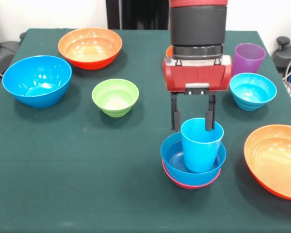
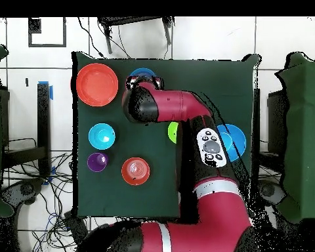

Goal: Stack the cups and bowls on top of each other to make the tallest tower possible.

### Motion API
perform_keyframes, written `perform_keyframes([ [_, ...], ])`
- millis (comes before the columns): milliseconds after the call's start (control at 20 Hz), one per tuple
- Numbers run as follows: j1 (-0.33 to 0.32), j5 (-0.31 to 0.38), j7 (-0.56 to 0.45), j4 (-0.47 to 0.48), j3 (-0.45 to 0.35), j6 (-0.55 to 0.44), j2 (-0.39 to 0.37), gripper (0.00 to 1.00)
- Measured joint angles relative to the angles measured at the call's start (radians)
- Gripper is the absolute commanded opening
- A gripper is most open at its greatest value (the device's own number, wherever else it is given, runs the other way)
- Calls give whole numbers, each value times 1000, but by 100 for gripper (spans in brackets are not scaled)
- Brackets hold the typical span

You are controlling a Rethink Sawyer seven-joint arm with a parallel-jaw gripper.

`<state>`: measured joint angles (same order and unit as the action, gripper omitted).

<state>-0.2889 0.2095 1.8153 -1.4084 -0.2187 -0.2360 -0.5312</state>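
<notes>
Tower building on the green bench: a light blue cup stands upright inside a blue bowl nested on a pink bowl, near the front edge. The jaws hang at the cup's left rim, spread apart, one finger left of the cup and the other over its opening; whether they touch it cannot be told. Judged from this, the cup is being set down, so a straight vertical lift clear of the rim would avoid tipping it. Well apart wait a purple cup, cyan bowl, green bowl, large blue bowl and three orange bowls.
</notes>
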Motion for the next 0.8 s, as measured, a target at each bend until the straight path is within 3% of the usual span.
perform_keyframes([
  [800, -5, 0, 0, -76, -2, -89, -96, 100],
])
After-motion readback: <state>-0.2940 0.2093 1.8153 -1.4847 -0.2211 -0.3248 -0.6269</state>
